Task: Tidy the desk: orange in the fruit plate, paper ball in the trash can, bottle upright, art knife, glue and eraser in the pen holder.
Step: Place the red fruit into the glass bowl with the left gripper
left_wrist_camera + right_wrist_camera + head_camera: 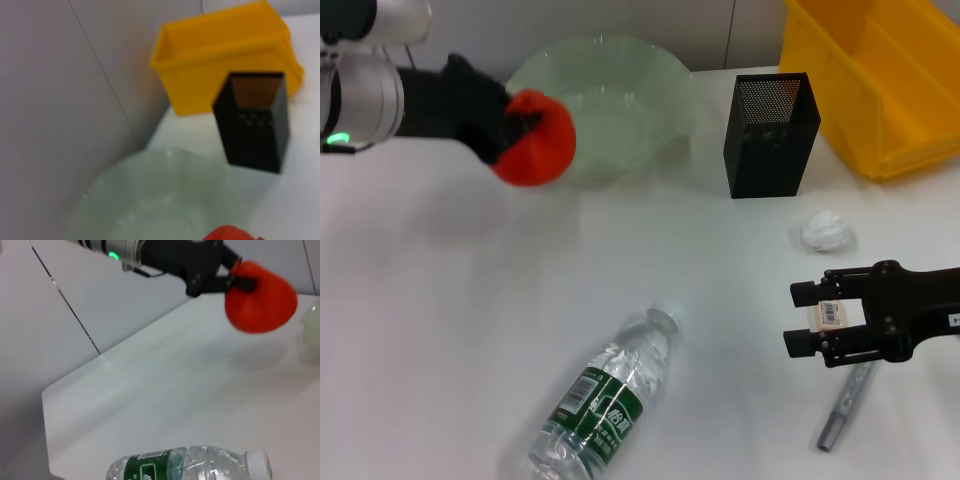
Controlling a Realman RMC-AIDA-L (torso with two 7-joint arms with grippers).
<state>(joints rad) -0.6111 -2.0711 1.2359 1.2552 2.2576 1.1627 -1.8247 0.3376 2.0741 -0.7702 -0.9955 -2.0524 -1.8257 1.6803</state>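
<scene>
Lying at the counter's front edge, the bottle (603, 400) waits. Left claw (517, 118) grips the orange (533, 138) just short of the fruit plate (650, 70); carry past its rim before releasing. Right claw (807, 318) hovers open over the eraser (831, 313).

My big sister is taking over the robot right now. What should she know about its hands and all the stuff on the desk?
Left gripper: shut on the orange, held in the air at the fruit plate's near rim, not yet dropped in.
Right gripper: open over the eraser, above the desk, short of the pen holder.
Bottle lies on its side. Paper ball sits on the desk, outside the trash can. A grey pen-like tool, likely the art knife, lies below the right gripper.
Nothing is finished yet. No glue in view.
</scene>
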